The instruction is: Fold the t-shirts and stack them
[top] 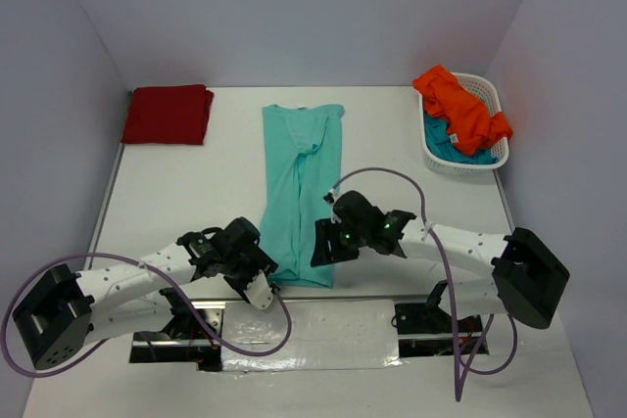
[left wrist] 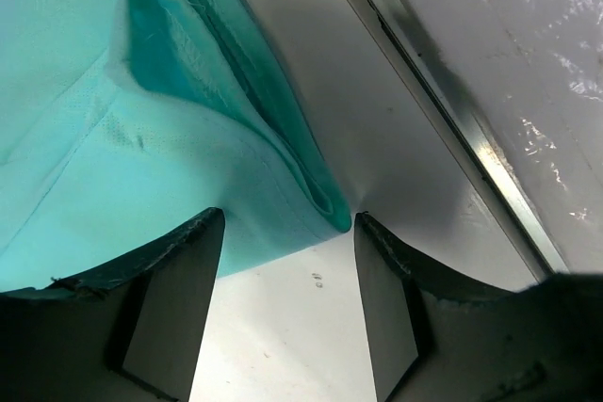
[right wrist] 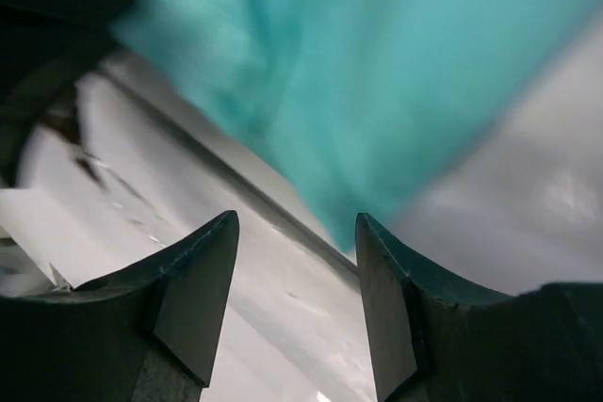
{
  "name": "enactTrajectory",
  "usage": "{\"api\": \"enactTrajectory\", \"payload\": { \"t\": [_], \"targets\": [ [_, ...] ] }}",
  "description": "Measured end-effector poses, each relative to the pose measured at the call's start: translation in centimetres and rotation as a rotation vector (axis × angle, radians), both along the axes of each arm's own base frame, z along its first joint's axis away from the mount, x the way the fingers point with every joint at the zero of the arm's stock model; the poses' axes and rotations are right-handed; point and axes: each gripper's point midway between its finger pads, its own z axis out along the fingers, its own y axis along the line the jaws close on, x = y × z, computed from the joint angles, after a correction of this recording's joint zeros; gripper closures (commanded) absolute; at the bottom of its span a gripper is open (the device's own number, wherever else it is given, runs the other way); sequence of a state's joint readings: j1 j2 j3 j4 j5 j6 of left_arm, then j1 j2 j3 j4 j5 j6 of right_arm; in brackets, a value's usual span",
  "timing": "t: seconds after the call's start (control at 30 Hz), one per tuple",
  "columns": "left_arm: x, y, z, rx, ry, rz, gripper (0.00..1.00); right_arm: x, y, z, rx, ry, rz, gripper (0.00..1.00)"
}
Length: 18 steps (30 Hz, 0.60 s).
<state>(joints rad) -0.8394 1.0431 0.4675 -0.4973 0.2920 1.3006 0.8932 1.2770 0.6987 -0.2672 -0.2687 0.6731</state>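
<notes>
Left claw (left wrist: 287,223) and right claw (right wrist: 294,223) released, gripping nothing. Mint shirt (top: 299,183) folded into a long strip, near hem just ahead of both, probably laid flat for a crosswise fold.

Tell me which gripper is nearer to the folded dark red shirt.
Left. The left gripper sits at the mint shirt's near left corner, on the red shirt's side. The right gripper is at the mint shirt's near right edge, farther away.
</notes>
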Motion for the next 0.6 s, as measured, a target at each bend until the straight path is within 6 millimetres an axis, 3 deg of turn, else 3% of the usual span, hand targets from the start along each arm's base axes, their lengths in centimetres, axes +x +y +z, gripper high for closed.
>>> {"api": "enactTrajectory", "payload": {
  "t": [0.13,0.3,0.43,0.47,0.53,0.6],
  "targets": [
    [0.0,-0.2,0.0,-0.004,-0.003,-0.014,0.34,-4.2,-4.1,-6.1,-0.132,0.198,-0.052,0.34],
    [-0.6,-1.1,-0.3,-0.032,0.026,-0.034,0.5,-4.3,-3.0,-5.9,-0.081,0.244,-0.068,0.34],
    [-0.9,-2.1,-0.5,-0.056,0.056,-0.034,0.7,-3.6,-1.7,-5.8,-0.032,0.257,-0.085,0.39],
    [-0.9,-2.2,-0.5,-0.06,0.061,-0.032,0.83,-3.5,-1.5,-5.9,-0.022,0.26,-0.091,0.43],
    [-1.0,-2.4,-0.5,-0.07,0.071,-0.02,0.99,-3.3,-1.3,-6.1,-0.009,0.271,-0.102,0.69],
    [-1.0,-2.5,-0.4,-0.078,0.083,-0.003,1.0,-3.1,-1.7,-6.9,-0.025,0.281,-0.129,0.93]
  ]
}}
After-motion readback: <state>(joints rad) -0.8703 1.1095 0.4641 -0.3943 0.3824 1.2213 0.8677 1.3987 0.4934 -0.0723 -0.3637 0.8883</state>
